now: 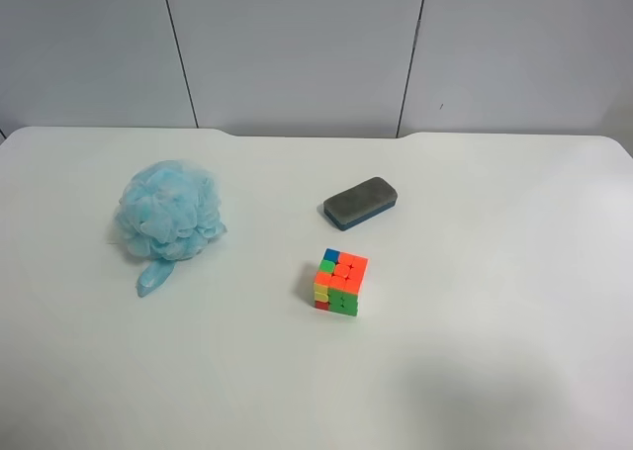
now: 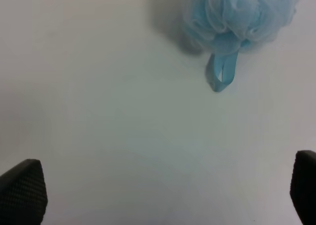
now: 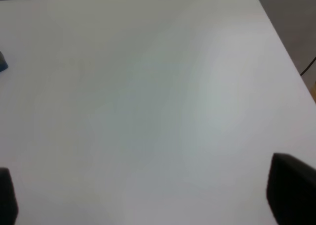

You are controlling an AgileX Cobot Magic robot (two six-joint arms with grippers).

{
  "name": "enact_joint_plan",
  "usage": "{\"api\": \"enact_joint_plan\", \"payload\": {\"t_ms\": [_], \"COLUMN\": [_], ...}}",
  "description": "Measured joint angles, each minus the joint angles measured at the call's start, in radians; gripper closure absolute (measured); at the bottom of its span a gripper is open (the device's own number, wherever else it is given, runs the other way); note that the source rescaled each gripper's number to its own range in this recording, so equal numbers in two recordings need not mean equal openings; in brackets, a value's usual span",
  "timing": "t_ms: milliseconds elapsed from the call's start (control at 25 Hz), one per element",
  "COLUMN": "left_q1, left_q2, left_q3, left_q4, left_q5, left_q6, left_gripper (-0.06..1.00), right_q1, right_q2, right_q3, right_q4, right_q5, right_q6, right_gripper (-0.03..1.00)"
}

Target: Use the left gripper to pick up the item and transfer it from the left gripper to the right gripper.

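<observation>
Pouf (image 1: pixel 168 213) on table (image 1: pixel 495 371), well apart from cube (image 1: pixel 339 282) and eraser (image 1: pixel 361 203). Left end effector (image 2: pixel 158 195) jaws spread wide, empty, high above table. Right end effector (image 3: pixel 148 195) likewise spread, holding nothing.

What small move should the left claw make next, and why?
Probably advance the left claw toward the blue pouf and lower it: the claw stands wide open and empty, and the pouf lies untouched on the table, apart from it.

Lab-like test bench, bare white table (image 1: pixel 495 371), plain grey wall panels (image 1: pixel 297 45)
</observation>
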Motion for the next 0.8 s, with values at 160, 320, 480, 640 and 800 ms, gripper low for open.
{"api": "enact_joint_plan", "payload": {"t_ms": [160, 320, 480, 640, 800], "left_q1": [-0.054, -0.094, -0.133, -0.172, -0.209], "left_q2": [0.157, 0.292, 0.410, 0.509, 0.602], "left_q3": [-0.058, -0.098, -0.118, -0.142, -0.182], "left_q4": [0.023, 0.028, 0.034, 0.041, 0.041], "left_q5": [-0.018, -0.056, -0.114, -0.160, -0.186], "left_q6": [-0.020, -0.040, -0.076, -0.110, -0.127], "left_gripper": [-0.06, -0.06, -0.06, -0.06, -0.06], "right_q1": [0.000, 0.000, 0.000, 0.000, 0.000], "right_q2": [0.000, 0.000, 0.000, 0.000, 0.000], "right_q3": [0.000, 0.000, 0.000, 0.000, 0.000], "right_q4": [0.000, 0.000, 0.000, 0.000, 0.000], "right_q5": [0.000, 0.000, 0.000, 0.000, 0.000], "right_q6": [0.000, 0.000, 0.000, 0.000, 0.000], "right_gripper": [-0.03, -0.03, -0.03, -0.03, -0.03]}}
